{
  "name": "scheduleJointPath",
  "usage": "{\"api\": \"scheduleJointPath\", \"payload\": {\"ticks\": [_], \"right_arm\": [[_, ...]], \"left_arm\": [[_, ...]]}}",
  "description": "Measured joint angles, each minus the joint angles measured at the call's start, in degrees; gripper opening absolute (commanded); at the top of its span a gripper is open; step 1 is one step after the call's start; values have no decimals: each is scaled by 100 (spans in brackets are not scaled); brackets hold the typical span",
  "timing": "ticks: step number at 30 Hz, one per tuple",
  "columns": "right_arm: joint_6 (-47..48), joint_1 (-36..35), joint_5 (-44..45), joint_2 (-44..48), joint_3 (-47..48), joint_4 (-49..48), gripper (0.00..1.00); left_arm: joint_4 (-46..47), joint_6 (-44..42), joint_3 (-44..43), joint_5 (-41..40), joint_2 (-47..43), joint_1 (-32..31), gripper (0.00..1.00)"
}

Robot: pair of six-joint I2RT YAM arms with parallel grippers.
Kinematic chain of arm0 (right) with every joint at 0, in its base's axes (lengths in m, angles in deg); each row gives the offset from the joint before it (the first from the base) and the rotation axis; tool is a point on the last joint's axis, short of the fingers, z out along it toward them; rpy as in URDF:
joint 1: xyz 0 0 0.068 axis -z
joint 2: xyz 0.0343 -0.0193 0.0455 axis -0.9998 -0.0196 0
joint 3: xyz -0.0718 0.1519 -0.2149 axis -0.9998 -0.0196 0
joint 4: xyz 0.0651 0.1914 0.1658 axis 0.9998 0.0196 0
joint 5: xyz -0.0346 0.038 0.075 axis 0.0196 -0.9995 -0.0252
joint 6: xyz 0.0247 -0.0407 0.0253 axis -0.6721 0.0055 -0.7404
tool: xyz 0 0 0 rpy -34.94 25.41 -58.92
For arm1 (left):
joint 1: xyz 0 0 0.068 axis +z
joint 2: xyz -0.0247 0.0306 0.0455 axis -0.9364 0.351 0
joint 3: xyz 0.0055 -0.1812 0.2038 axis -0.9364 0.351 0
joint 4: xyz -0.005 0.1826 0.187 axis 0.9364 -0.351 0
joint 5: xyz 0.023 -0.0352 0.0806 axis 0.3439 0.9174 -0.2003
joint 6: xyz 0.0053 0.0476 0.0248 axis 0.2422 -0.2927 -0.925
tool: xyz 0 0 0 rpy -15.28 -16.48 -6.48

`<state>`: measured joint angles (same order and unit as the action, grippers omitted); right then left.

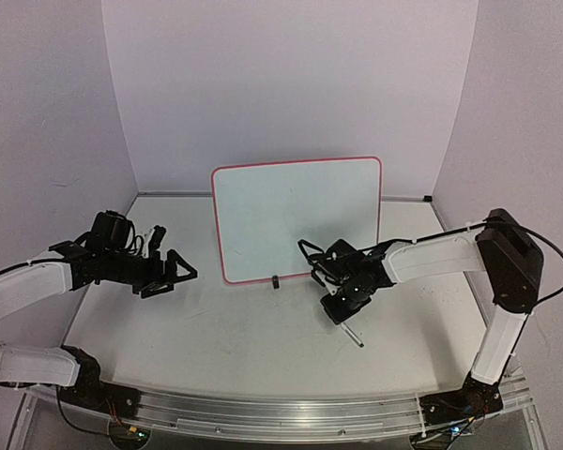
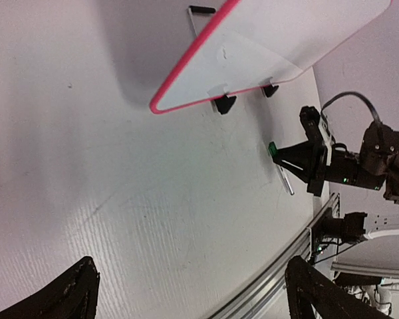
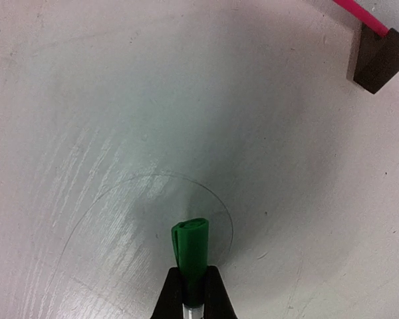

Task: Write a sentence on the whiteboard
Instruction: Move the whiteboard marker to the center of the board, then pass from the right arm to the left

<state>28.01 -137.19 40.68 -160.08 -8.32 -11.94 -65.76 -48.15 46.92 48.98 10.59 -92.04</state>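
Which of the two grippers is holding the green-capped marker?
The right gripper, low in front of the whiteboard, with its jaws shut on the green-capped marker. The left gripper stands wide open and empty.

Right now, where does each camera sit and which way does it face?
Top external: above and behind the arms, looking down at the table and standing whiteboard; both arms show, left gripper open, right gripper shut on the green-capped marker.
Left wrist: low over the table, facing the whiteboard's lower edge and the right gripper; its own fingertips show at the bottom corners.
Right wrist: close above the table, looking past its own fingers pinching the marker.
Shared: all three show marker and whiteboard.
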Motion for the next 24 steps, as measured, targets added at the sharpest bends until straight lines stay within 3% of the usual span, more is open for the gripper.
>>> {"api": "scheduleJointPath", "payload": {"ticks": [9, 16, 24], "right_arm": [[50, -255, -940, 1157, 15, -250, 0], [-1, -513, -1970, 1287, 483, -312, 0], [-103, -707, -2955, 1309, 906, -338, 0]], "left_arm": [[39, 192, -399, -61, 222, -1649, 95], [505, 258, -1047, -84, 817, -2772, 96], [1672, 621, -1132, 145, 1353, -3074, 75]]}}
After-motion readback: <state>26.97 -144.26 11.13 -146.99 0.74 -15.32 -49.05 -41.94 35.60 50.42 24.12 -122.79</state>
